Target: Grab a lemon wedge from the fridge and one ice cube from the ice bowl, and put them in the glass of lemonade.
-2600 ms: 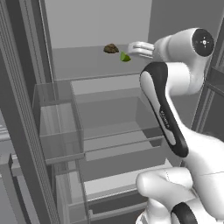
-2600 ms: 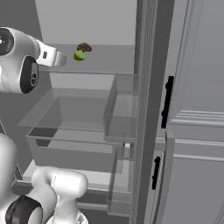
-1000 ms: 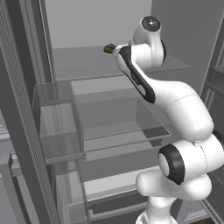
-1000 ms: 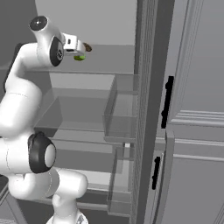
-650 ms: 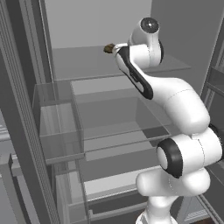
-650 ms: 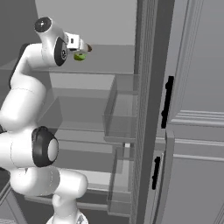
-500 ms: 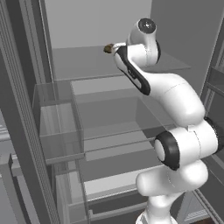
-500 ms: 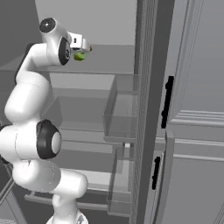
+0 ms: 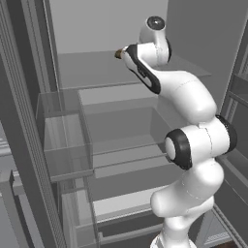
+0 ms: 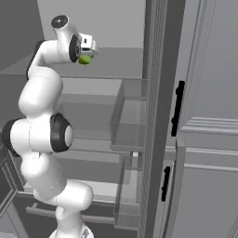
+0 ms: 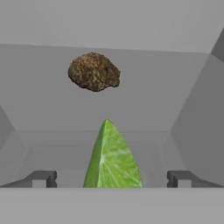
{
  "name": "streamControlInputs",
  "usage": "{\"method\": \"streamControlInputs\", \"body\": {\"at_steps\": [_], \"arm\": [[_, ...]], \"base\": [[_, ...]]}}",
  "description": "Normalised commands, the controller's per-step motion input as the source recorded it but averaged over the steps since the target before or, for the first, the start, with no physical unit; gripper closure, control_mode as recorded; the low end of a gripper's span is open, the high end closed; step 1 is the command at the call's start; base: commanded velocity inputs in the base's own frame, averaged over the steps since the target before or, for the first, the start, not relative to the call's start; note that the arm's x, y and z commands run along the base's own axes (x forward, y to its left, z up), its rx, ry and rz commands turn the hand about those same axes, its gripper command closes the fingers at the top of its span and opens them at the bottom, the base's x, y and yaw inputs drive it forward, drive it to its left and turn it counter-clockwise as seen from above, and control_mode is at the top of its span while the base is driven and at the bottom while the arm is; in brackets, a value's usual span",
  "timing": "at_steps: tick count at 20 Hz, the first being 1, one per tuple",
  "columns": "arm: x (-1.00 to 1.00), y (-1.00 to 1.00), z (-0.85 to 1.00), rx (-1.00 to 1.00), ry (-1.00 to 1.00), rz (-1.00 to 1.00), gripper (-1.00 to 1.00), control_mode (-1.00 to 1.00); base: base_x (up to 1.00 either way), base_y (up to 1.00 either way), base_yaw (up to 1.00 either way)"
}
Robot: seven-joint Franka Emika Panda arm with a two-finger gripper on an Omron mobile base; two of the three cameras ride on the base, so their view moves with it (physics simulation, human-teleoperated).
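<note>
the white robot arm point(image 9: 186, 126) reached up into the open pale grey fridge point(image 9: 97, 72), beside a small brown lump point(image 9: 117, 54) on its top shelf.

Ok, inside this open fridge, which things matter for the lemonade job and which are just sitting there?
For the job:
- lemon wedge, between the open gripper's fingers
- fridge, its top shelf holding the wedge

Just lying about:
- brown lump behind the wedge
- clear door bin

A lumpy brown food item point(image 11: 94, 71) sat on the top shelf. To the right stood grey panelled cabinets point(image 10: 209, 93) with black handles point(image 10: 176, 108).
</note>
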Motion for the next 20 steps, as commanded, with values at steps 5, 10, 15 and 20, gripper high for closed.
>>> {"method": "streamControlInputs", "body": {"at_steps": [5, 10, 15, 20], "arm": [[0.06, 0.00, -0.31, 0.00, 0.09, 0.00, -1.00, -1.00], [0.00, 0.00, -0.30, 0.00, 0.00, 0.00, -1.00, -1.00], [0.00, 0.00, -0.44, 0.00, 0.00, 0.00, -1.00, -1.00], [0.00, 0.00, -0.21, 0.00, 0.01, 0.00, -1.00, -1.00]], "base": [[0.00, 0.00, 0.00], [0.00, 0.00, 0.00], [0.00, 0.00, 0.00], [0.00, 0.00, 0.00]]}}
